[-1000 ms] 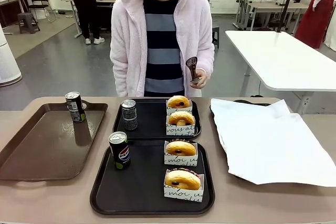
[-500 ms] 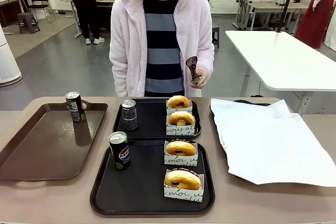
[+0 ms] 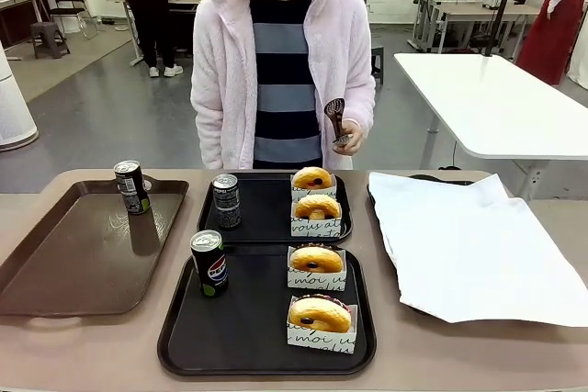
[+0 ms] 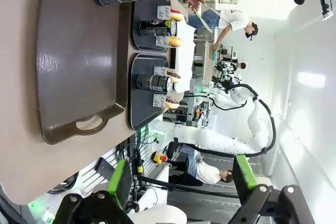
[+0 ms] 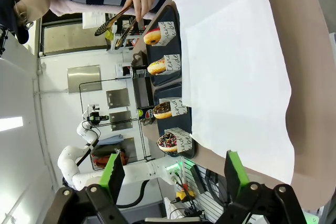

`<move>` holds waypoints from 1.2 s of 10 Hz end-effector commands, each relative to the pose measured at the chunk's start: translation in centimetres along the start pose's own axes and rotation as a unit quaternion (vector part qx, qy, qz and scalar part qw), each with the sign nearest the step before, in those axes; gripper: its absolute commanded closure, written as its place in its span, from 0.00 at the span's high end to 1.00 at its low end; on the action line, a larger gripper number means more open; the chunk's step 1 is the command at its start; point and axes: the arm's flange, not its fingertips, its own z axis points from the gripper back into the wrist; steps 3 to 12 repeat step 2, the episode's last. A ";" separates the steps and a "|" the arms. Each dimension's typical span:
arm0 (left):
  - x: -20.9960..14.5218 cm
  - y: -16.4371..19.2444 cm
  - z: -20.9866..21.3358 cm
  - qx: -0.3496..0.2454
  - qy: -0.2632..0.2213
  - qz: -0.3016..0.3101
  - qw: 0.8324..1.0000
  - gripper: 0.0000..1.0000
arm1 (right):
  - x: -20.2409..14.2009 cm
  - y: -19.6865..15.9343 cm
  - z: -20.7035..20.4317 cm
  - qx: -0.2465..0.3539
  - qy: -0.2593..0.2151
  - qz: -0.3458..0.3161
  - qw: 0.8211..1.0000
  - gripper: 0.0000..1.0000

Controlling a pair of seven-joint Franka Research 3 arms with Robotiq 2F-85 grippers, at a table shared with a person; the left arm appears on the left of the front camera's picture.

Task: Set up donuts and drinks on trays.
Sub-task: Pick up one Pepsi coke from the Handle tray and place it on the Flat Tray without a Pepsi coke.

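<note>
Two black trays lie mid-table in the front view. The near tray (image 3: 246,330) holds a black can with a red-blue logo (image 3: 209,263) and two donuts (image 3: 316,261) (image 3: 319,314) in white paper holders. On the far tray (image 3: 271,216) stand a dark can (image 3: 226,200) and two more donuts (image 3: 312,178) (image 3: 318,207). A third can (image 3: 131,186) stands on the brown tray (image 3: 83,259). My left gripper (image 4: 181,187) hangs open off the table's left end, past the brown tray (image 4: 73,66). My right gripper (image 5: 173,182) is open beyond the white paper (image 5: 236,72).
A large white paper sheet (image 3: 469,245) covers the table's right side. The person stands at the far edge holding tongs (image 3: 336,121) in one hand. A white table (image 3: 496,103) stands behind on the right.
</note>
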 end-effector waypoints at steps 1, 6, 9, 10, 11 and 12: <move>-0.5 0.0 0.0 0.001 -0.008 -0.009 1.000 1.00 | 0.0 0.0 -0.1 0.009 -0.003 0.006 1.000 1.00; -0.5 0.0 0.0 0.001 -0.008 -0.009 1.000 1.00 | 0.0 0.0 -0.1 0.009 -0.003 0.006 1.000 1.00; -0.5 0.0 0.0 0.001 -0.008 -0.009 1.000 1.00 | 0.0 0.0 -0.1 0.009 -0.003 0.006 1.000 1.00; -0.5 0.0 0.0 0.001 -0.008 -0.009 1.000 1.00 | 0.0 0.0 -0.1 0.009 -0.003 0.006 1.000 1.00; -0.5 0.0 0.0 0.001 -0.008 -0.009 1.000 1.00 | 0.0 0.0 -0.1 0.009 -0.003 0.006 1.000 1.00; -0.5 0.0 0.0 0.001 -0.008 -0.009 1.000 1.00 | 0.0 0.0 -0.1 0.009 -0.003 0.006 1.000 1.00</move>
